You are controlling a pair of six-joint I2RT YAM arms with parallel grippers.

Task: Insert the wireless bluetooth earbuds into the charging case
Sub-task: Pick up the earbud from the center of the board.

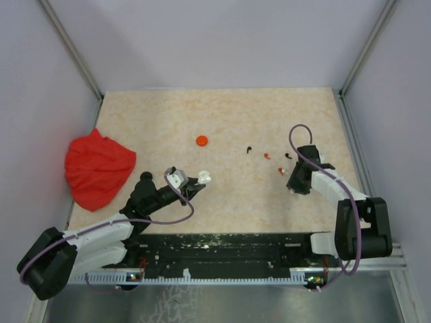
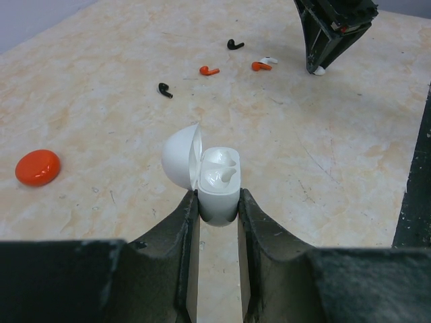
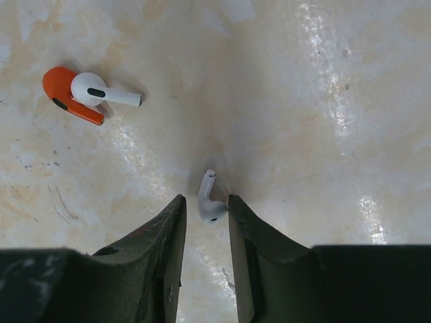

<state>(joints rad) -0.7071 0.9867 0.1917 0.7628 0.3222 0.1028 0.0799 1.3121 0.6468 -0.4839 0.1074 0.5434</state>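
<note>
A white earbud (image 3: 210, 205) is lying on the table (image 1: 236, 121) between the narrowly parted fingers of the right gripper (image 3: 206, 199), with a sliver of gap showing beside it. Near it, an orange earbud (image 3: 67, 94) is touching a second white one (image 3: 101, 93). Well apart, the left gripper (image 2: 218, 196) is clamping the charging case (image 2: 219, 182), whose lid is standing open.

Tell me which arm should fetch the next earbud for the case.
Right. The right gripper straddles a small white plastic earbud on the table; the left gripper is busy, shut on the open white charging case.
</note>
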